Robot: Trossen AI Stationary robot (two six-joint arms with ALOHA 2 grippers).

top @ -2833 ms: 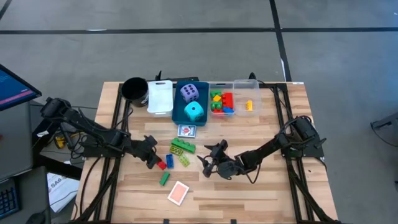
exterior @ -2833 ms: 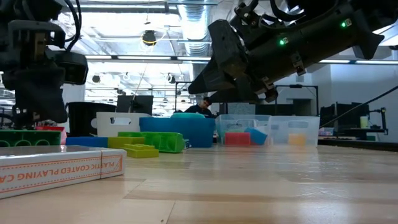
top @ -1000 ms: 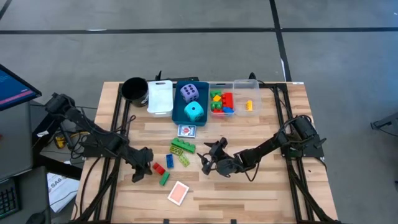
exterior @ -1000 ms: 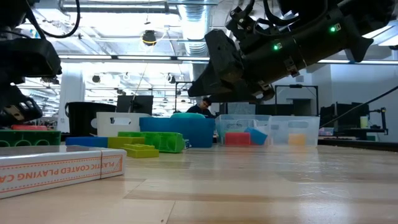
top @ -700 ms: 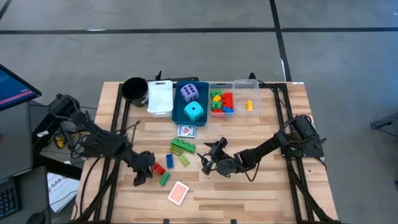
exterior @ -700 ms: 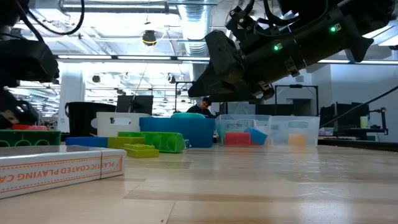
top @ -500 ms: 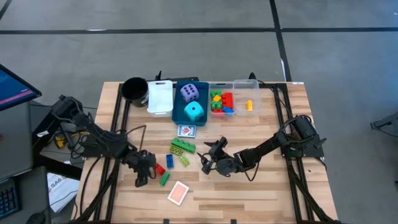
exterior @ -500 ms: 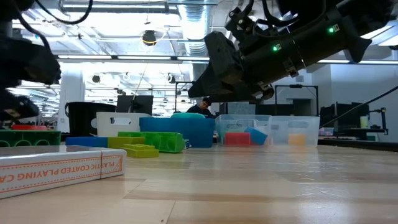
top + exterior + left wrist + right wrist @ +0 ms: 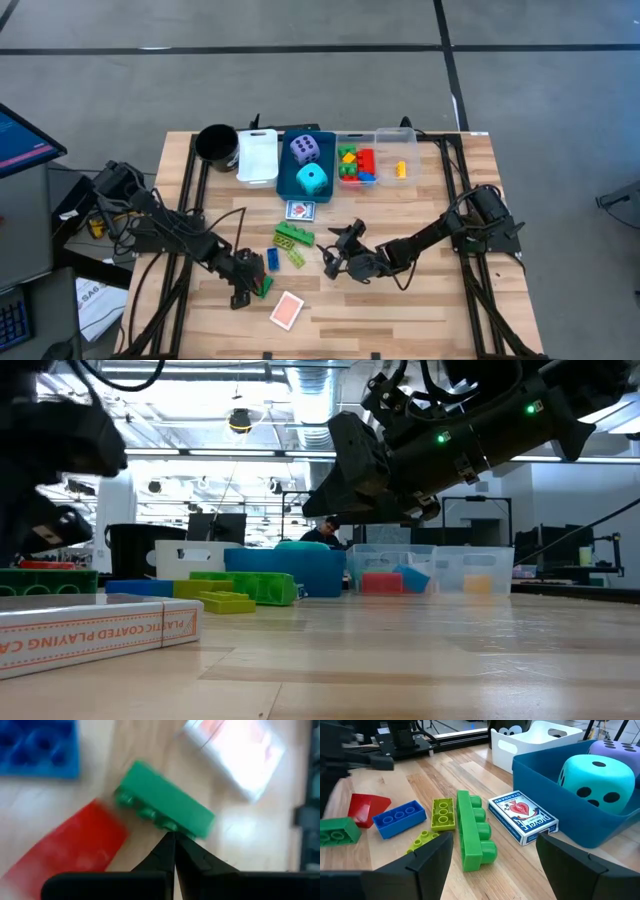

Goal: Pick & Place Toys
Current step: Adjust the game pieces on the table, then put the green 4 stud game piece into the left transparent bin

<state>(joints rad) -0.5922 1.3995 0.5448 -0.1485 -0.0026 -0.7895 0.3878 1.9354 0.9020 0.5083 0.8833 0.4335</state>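
A green brick (image 9: 264, 288) lies flat on the table beside a red brick (image 9: 75, 847) and a blue brick (image 9: 272, 258). My left gripper (image 9: 248, 291) is shut, its tips (image 9: 170, 837) at the green brick's (image 9: 162, 812) long side. A red-backed card pack (image 9: 287, 310) lies just beyond it toward the near edge. A long green brick (image 9: 472, 832), a lime brick (image 9: 441, 814) and a blue card pack (image 9: 522, 817) lie ahead of my right gripper (image 9: 333, 258), which hangs open above the table. The purple die (image 9: 305, 149) and cyan die (image 9: 313, 179) sit in the blue bin (image 9: 291, 186). My left gripper's shut tips stand slanting down from the table's left at the studded long side (image 9: 167, 826) of the green brick, which lies flat on the table. I cannot tell whether they touch it.
At the far edge stand a black cup (image 9: 216, 143), a white bin (image 9: 257, 155) and two clear bins (image 9: 377, 160) with bricks in them. Bare wood lies right of my right arm and along the near edge.
My left gripper has gone toward the near edge, staying shut, and now stands over the red brick with its tips at the green brick. The red brick has shifted a little; the other bricks have kept their places.
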